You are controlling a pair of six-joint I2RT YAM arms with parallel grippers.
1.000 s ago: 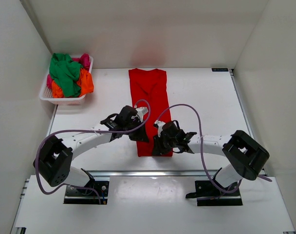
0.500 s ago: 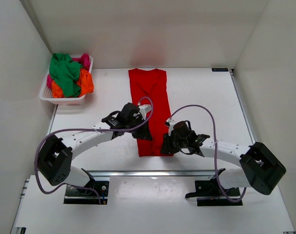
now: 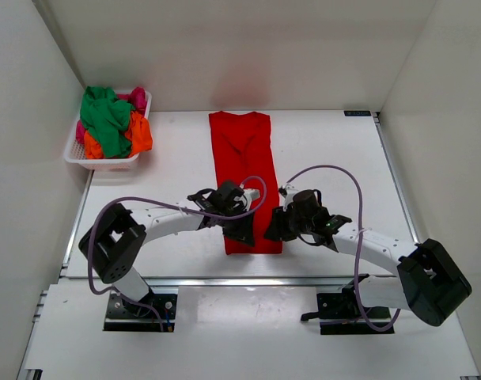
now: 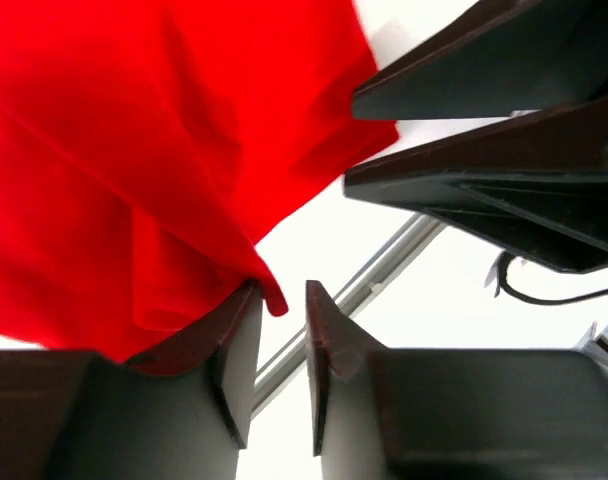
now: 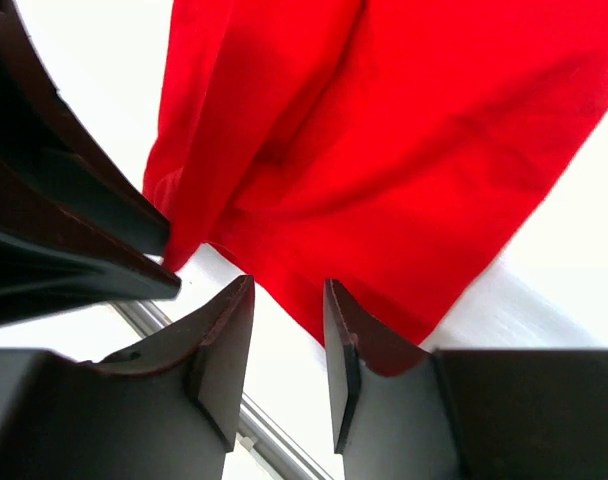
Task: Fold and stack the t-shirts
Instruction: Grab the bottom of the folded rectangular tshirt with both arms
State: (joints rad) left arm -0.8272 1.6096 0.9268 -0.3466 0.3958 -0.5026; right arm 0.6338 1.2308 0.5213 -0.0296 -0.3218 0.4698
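Seen from above, a white basket (image 3: 106, 165) sits at 10 o'clock on the surface (image 3: 177, 150). It is heaped with a green shirt (image 3: 106, 119), an orange shirt (image 3: 139, 134) and a pink shirt (image 3: 136, 97).

The red shirt (image 3: 244, 150) lies flat in the middle of the surface as a long narrow strip, running from 12 o'clock down toward 6 o'clock.

The left arm (image 3: 165, 222) reaches in from 8 o'clock, and the left jaws are at the strip's 7 o'clock corner. In the left wrist view they stand slightly apart with a narrow gap. A bunched fold of the red shirt (image 4: 134, 150) drapes over one finger (image 4: 234, 340), its tip hanging at the mouth of the gap, not clamped.

The right arm (image 3: 367, 241) comes in from 4 o'clock, with the right jaws at the strip's 5 o'clock corner. In the right wrist view they are spread over the hem of the red shirt (image 5: 414, 150), gripping nothing. One finger (image 5: 349, 350) overlaps the cloth's edge.
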